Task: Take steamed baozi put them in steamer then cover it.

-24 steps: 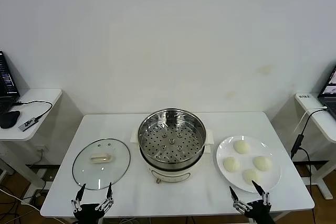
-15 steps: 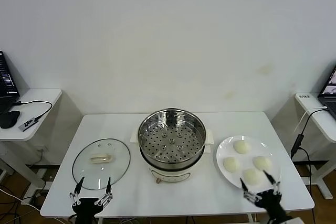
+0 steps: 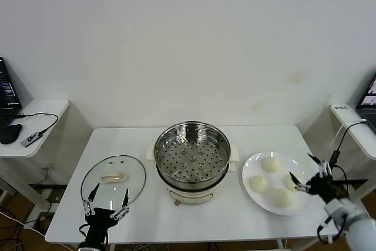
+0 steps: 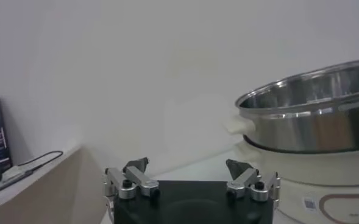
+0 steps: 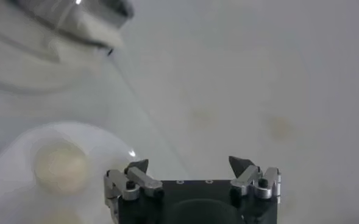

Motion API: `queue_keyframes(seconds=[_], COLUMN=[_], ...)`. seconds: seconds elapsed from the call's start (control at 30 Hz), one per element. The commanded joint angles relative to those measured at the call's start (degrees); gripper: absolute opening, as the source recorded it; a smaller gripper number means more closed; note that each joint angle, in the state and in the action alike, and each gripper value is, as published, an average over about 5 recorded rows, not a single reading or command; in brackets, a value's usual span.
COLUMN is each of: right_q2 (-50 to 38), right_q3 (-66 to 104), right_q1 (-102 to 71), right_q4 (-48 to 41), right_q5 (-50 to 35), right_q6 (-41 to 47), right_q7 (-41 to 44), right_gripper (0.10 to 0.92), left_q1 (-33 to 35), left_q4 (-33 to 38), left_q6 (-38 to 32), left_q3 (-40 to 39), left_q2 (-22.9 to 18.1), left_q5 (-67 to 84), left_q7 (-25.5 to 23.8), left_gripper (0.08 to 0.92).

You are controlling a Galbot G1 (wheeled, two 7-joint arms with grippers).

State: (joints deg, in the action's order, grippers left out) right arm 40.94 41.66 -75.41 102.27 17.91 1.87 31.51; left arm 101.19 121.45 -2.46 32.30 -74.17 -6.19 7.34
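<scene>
Four small cream-white steamed buns (image 3: 272, 180) are sitting on the flat white round plate (image 3: 251, 166) at the right of the white desk (image 3: 126, 139), none yet in the round perforated stainless-steel steamer basket (image 3: 192, 154) at its middle. The right hand (image 3: 316, 177) is hovering just off the plate's outer edge, fingers spread wide and empty. To do this well I'd say it should be coming down squarely over the nearest bun (image 3: 293, 183), closing gently so the soft dough isn't crushed. The left hand (image 3: 107, 201) is waiting, also wide, at the desk's near edge by the round clear glass lid (image 3: 113, 181), which is lying flat left of the steamer
</scene>
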Motion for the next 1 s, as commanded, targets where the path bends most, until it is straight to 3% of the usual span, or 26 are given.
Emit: queue_keyframes(seconds=[0.03,0.27,0.53,0.77,1.0], right_q2=[-12.3,-19.0,-15.7,-10.8,-4.0], right_q3=[-6.2,-31.1,-63.5,-74.3,-76.5], right_q1=[11.9,33.1,60.8,68.8,69.0], right_q4=[-7.4,-17.4,-28.1,-33.3,-38.3], right_q5=[4.6,-2.7,-6.3,-4.7,-4.4], right_q6=[1.3,1.3,-0.1,-0.2,-0.2], right_q7=[11.0,23.1,29.8,31.4,27.7], right_gripper=[0.823,0.823,0.823,0.823,0.823], left_q1=[-1.4,-1.1,-1.2,-1.7,-2.0], left_q4=[-0.6,-0.1,0.3,0.3,0.2], left_q6=[0.1,0.3,0.4,0.7,0.8], left_q3=[0.1,0.6,1.1,1.6,1.8], left_q2=[0.1,0.6,0.5,0.3,0.1], left_q5=[-2.2,-2.4,-2.7,-2.7,-2.8], left_q7=[-0.8,-0.6,-0.7,-0.9,-1.0], left_gripper=[0.823,0.823,0.823,0.823,0.823])
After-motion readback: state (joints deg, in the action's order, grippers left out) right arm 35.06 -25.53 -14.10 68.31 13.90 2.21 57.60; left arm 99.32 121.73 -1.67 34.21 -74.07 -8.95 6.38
